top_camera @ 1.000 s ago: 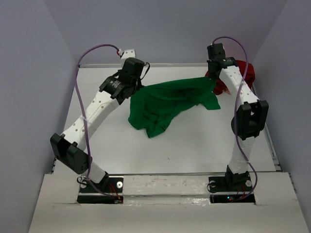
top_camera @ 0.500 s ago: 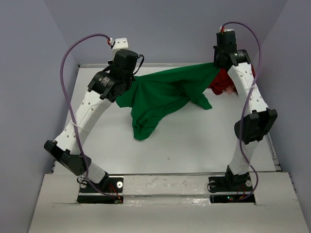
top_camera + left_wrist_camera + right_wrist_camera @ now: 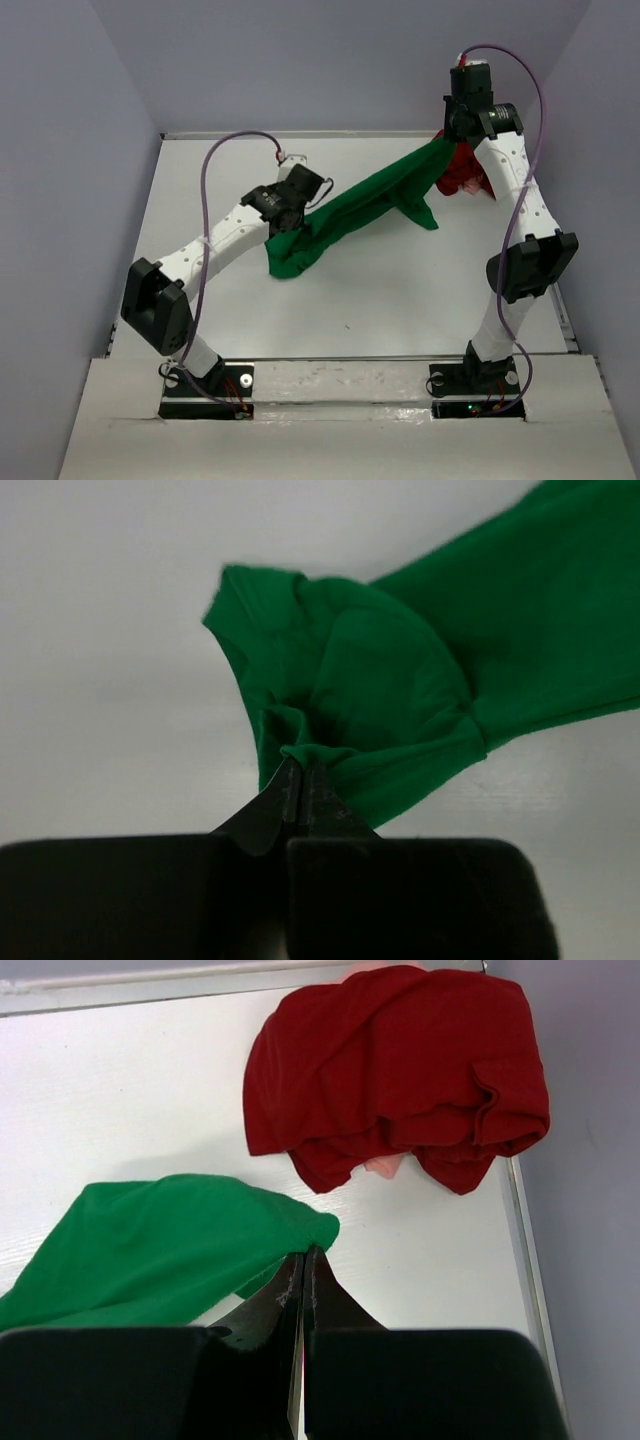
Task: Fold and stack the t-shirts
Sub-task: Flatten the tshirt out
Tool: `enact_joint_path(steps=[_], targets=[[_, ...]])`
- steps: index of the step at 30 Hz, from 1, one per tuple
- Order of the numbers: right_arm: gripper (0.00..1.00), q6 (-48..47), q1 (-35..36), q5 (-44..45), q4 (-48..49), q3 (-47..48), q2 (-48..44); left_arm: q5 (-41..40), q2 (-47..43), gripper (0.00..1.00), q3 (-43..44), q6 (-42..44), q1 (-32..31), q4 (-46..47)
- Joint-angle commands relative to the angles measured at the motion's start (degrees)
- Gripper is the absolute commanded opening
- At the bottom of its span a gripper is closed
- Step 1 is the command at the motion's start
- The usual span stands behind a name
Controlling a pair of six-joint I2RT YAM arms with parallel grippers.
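In the top view the right arm (image 3: pixel 505 165) hides much of the red t-shirt (image 3: pixel 461 174) at the far right corner of the worktop (image 3: pixel 400 290), the green t-shirt (image 3: pixel 400 670) runs off the left wrist view's top and right edges, and a pale pink scrap (image 3: pixel 385 1166) under the red one is too small to identify.

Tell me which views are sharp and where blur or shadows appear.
Top external: even, soft light, no glare, the green t-shirt sharp. Left wrist: the left gripper is a dark, blurred silhouette. Right wrist: the dark red t-shirt is sharp, with shadows in its folds; the right gripper is dark.
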Motion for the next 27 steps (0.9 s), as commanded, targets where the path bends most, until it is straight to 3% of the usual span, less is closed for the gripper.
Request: enact_joint_path(steps=[1,5,10,12,15,16,19,22,27], targets=[[0.0,-0.32,-0.57,0.32,0.28,1.25,-1.2,5.0,2.52,0.0,-10.95,-9.83,-5.1,5.93],[0.0,-0.23,-0.57,-0.29,0.1,2.31,-0.5,4.83,5.33,0.0,-14.92,-17.29,-12.39,8.4],[0.0,0.04,-0.57,-1.0,0.01,1.7,0.29,1.58,4.99,0.01,-15.18,-20.48,-14.17,7.96],[0.0,-0.05,-0.57,-1.26,0.01,1.52,0.47,0.7,3.76,0.16,-14.83,-21.09,-14.17,7.7],[0.0,0.04,-0.57,-1.61,0.1,1.26,0.73,-0.53,1.73,0.29,-14.13,-20.92,-14.17,7.09],[0.0,0.04,-0.57,-1.7,0.1,1.34,0.82,-0.88,1.65,0.44,-13.35,-20.92,-14.17,6.48],[0.0,0.04,-0.57,-1.88,0.1,1.43,0.82,-1.94,1.38,0.56,-12.9,-21.36,-14.17,4.89],[0.0,0.12,-0.57,-2.32,0.1,1.52,1.08,-1.41,0.86,0.81,-13.07,-22.32,-14.43,4.8],[0.0,0.12,-0.57,-2.41,-0.07,1.52,1.43,-1.77,0.41,0.84,-13.34,-23.73,-16.1,4.53]])
